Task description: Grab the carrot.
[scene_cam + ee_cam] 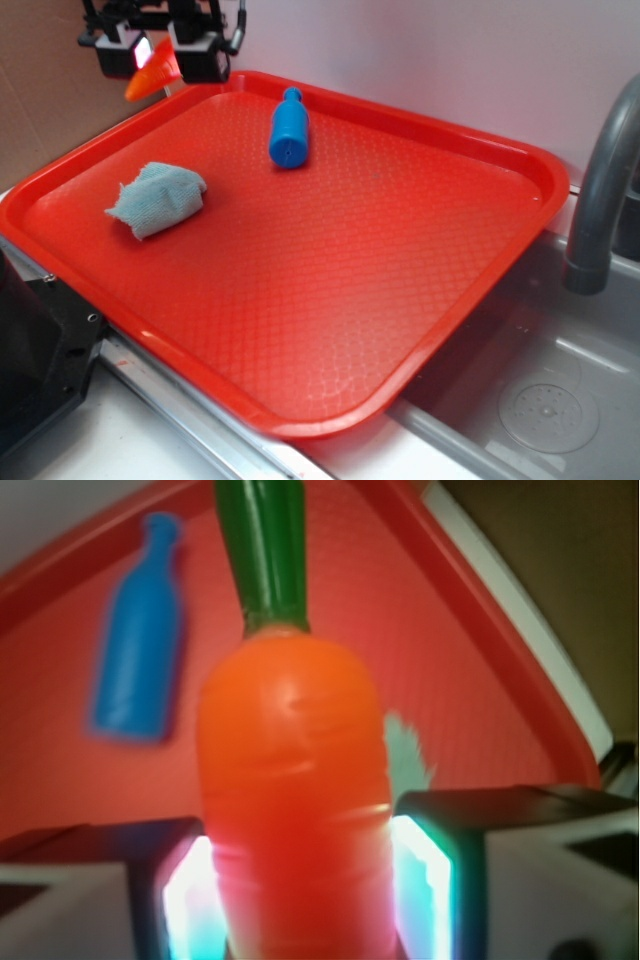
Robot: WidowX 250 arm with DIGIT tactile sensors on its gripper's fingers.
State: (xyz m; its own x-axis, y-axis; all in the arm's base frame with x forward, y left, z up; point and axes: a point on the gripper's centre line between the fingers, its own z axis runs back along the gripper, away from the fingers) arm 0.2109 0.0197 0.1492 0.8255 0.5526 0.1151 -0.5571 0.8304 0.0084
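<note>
The orange carrot (295,780) with its dark green stub fills the wrist view, clamped between my two glowing pads (425,880). My gripper (160,55) is shut on the carrot (152,75) and holds it in the air above the far left corner of the red tray (300,300). In the exterior view only the carrot's orange tip shows below the black fingers; the green top is hidden there.
A blue toy bottle (289,128) lies on the tray near its far edge. A crumpled light blue cloth (158,198) rests on the tray's left side. A grey faucet (600,200) and a sink basin (540,400) stand at the right.
</note>
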